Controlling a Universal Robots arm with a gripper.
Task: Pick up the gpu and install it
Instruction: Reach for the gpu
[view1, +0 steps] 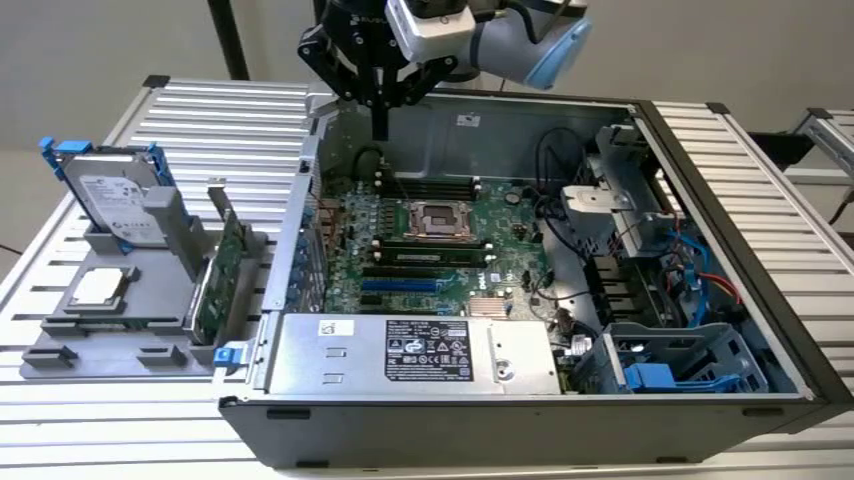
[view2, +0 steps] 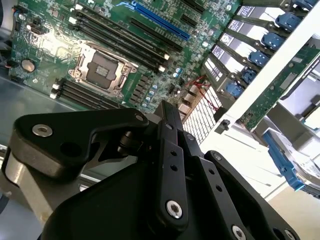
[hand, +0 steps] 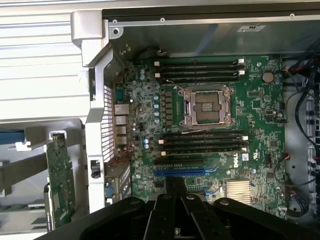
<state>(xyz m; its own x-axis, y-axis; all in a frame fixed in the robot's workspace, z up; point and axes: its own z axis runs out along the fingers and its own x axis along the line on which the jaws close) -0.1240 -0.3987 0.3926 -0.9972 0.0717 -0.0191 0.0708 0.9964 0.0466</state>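
Gripper hung over the open computer case, above the far edge of its motherboard; fingers pressed together, nothing between them. The gpu stood on edge in a grey holder outside the case, just beside the case's perforated wall, toward the exterior view's left and nearer the camera than the gripper. Its long axis ran parallel to that wall, green face toward the case. Labels noted on the power supply inside the case and on the hard drive beyond the gpu; print not transcribed.
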